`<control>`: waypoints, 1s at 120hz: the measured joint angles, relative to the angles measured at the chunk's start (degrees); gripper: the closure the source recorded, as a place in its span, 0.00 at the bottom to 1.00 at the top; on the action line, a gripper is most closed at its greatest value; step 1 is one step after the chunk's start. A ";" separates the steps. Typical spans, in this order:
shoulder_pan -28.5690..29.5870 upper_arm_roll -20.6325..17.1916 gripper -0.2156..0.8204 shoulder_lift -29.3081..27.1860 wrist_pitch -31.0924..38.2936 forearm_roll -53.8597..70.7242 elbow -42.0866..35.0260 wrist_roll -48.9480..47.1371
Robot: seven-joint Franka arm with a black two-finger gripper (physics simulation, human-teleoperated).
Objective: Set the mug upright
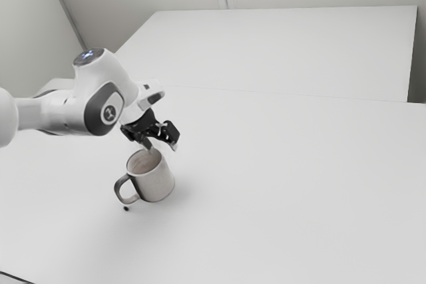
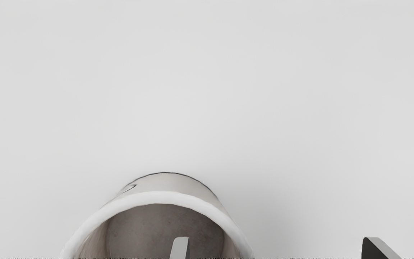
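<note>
The gripper [image 1: 162, 147] is just above the mug [image 1: 154, 181] in the exterior view, pointing down, its two fingers wide apart. The light mug appears to stand on its base, mouth up, with its handle [image 1: 122, 193] toward the exterior view's left. In the wrist view the gripper [image 2: 276, 247] is open; one fingertip shows against the inside of the mug [image 2: 164, 197], the other lies beyond the rim, over the table. Whether the near finger touches the wall I cannot tell.
The white table [image 1: 279, 184] spreads around the mug. A small dark spot [image 1: 126, 209] lies by the handle. Behind is another white surface [image 1: 279, 51], and a dark line [image 1: 16, 277] crosses the exterior view's lower left corner.
</note>
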 joint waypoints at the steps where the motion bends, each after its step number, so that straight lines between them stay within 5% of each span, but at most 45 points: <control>1: 0.03 0.00 0.30 -0.06 -0.38 -0.01 0.29 0.01; 62: 0.34 0.27 0.23 2.31 -26.31 0.07 22.25 0.00; 120: 0.18 0.48 0.23 7.86 -41.16 2.50 39.77 -0.23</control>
